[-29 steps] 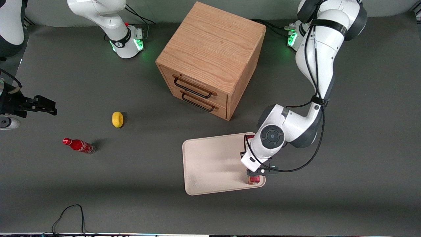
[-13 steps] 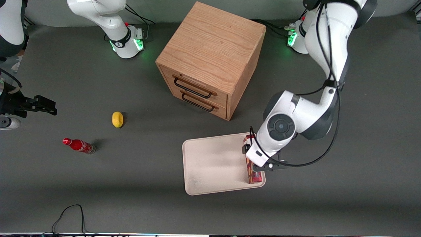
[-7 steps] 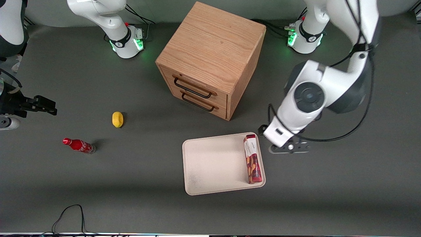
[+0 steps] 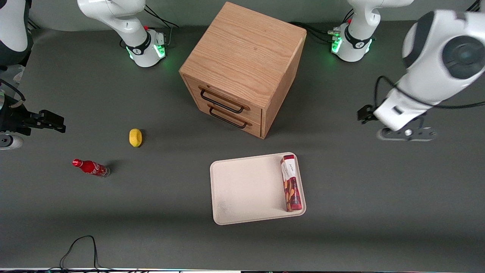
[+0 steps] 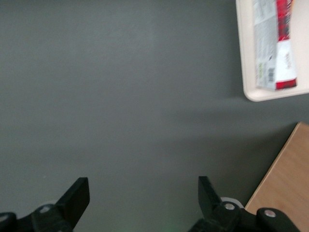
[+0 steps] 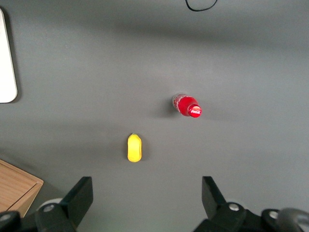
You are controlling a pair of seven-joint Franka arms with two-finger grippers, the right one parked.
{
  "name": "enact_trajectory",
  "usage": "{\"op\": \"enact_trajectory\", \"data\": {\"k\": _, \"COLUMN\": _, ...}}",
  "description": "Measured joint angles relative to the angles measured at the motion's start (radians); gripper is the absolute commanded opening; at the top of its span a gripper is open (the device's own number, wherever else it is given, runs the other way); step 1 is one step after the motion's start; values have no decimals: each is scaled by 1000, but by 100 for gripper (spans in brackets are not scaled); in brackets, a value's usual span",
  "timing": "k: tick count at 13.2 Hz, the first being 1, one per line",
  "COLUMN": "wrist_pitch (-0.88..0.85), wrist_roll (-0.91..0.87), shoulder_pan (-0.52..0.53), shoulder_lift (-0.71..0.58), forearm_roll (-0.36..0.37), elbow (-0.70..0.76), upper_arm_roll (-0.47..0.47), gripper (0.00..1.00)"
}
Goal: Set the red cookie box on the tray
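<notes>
The red cookie box (image 4: 291,182) lies flat in the cream tray (image 4: 242,189), along the tray's rim toward the working arm's end, its white end panel pointing to the drawer cabinet. The left wrist view also shows the box (image 5: 281,43) and a corner of the tray (image 5: 248,72). My gripper (image 5: 143,186) is open with nothing between its black fingers (image 5: 77,195). It hangs over bare grey table, well away from the tray toward the working arm's end, under the white wrist (image 4: 398,110).
A wooden two-drawer cabinet (image 4: 242,64) stands farther from the front camera than the tray. A yellow lemon-like thing (image 4: 135,137) and a small red soda bottle (image 4: 91,167) lie toward the parked arm's end. A black cable (image 4: 79,246) loops at the front edge.
My gripper let go of the cookie box, rose and swung away toward the working arm's end of the table. The box stays lying in the tray.
</notes>
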Motion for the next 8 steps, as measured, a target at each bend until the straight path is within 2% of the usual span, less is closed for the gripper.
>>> {"op": "enact_trajectory", "data": {"k": 5, "wrist_pitch": -82, "wrist_roll": 45, "shoulder_pan": 10, "shoulder_lift": -114, "forearm_roll": -13, "elbow": -40, "upper_arm_roll": 130, "gripper": 100}}
{"op": "enact_trajectory", "data": {"k": 8, "wrist_pitch": -82, "wrist_roll": 95, "shoulder_pan": 43, "shoulder_lift": -128, "forearm_roll": -13, "elbow": -41, "upper_arm_roll": 144, "gripper": 100}}
